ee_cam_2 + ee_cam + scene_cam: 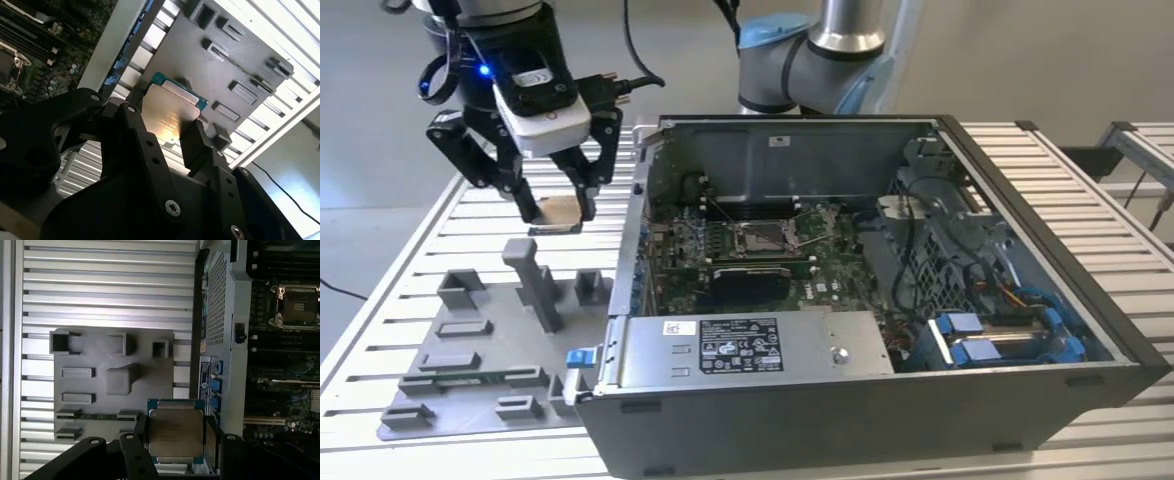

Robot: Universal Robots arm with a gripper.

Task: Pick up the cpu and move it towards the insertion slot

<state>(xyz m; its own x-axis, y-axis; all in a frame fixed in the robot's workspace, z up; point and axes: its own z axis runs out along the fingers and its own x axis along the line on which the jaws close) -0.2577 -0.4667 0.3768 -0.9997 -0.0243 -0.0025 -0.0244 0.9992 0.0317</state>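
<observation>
The cpu (562,213) is a small flat square chip with a pale silver-beige top (175,432) and a blue-green edge (172,107). My gripper (556,212) is shut on it, holding it in the air above the slatted table, at the exterior view's left of the open computer case. Black fingers (212,440) press on two opposite sides of the chip. The insertion slot (762,236) is a square metal-framed socket in the middle of the green motherboard inside the case, also seen in the first wrist view (298,304). The chip hangs well apart from it.
A grey fixture plate (487,345) with raised blocks and a tall post lies on the table below the gripper (112,382). The case's side wall (640,215) stands between the gripper and the motherboard. A second arm's base (821,55) rises behind the case.
</observation>
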